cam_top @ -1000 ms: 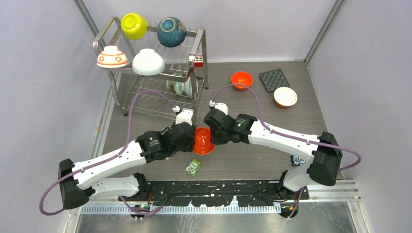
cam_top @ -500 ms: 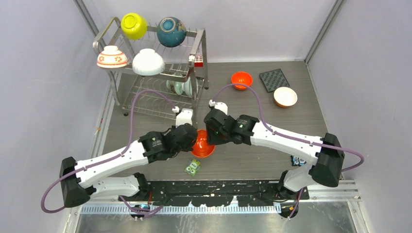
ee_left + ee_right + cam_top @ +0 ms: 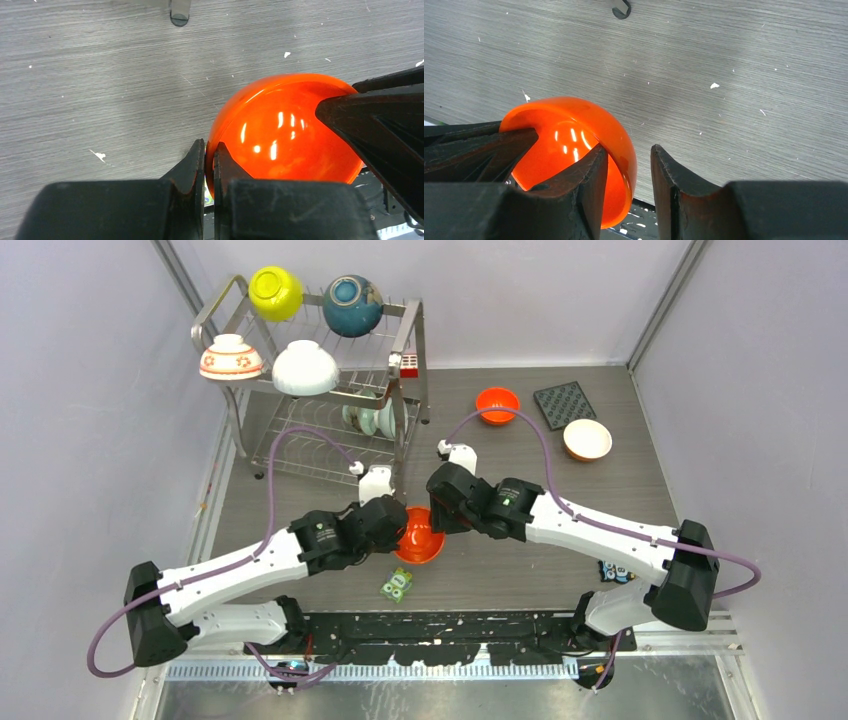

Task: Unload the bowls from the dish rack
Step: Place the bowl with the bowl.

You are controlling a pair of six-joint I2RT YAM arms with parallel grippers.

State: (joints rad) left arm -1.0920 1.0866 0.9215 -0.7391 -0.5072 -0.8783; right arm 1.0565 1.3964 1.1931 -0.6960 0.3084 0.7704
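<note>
An orange bowl (image 3: 422, 538) hangs tilted over the table between my two arms. My left gripper (image 3: 401, 530) is shut on the bowl's left rim; in the left wrist view its fingertips (image 3: 209, 147) pinch the thin orange wall (image 3: 285, 135). My right gripper (image 3: 437, 524) is open: in the right wrist view its jaws (image 3: 629, 152) straddle the bowl's right rim (image 3: 574, 130), with a gap outside it. The dish rack (image 3: 411, 332) at the back left holds a yellow-green bowl (image 3: 275, 292), a teal one (image 3: 352, 305), a flowered white one (image 3: 230, 357), a plain white one (image 3: 305, 368) and pale green ones (image 3: 370, 418) below.
On the table at the back right lie another orange bowl (image 3: 497, 403), a white-lined bowl (image 3: 587, 439) and a dark square mat (image 3: 565, 404). A small green item (image 3: 397, 585) lies just in front of the held bowl. A red-white block (image 3: 408, 365) is clipped to the rack.
My left gripper has shut on the orange bowl's rim and my right gripper has opened off it. The right arm has shifted slightly up.
</note>
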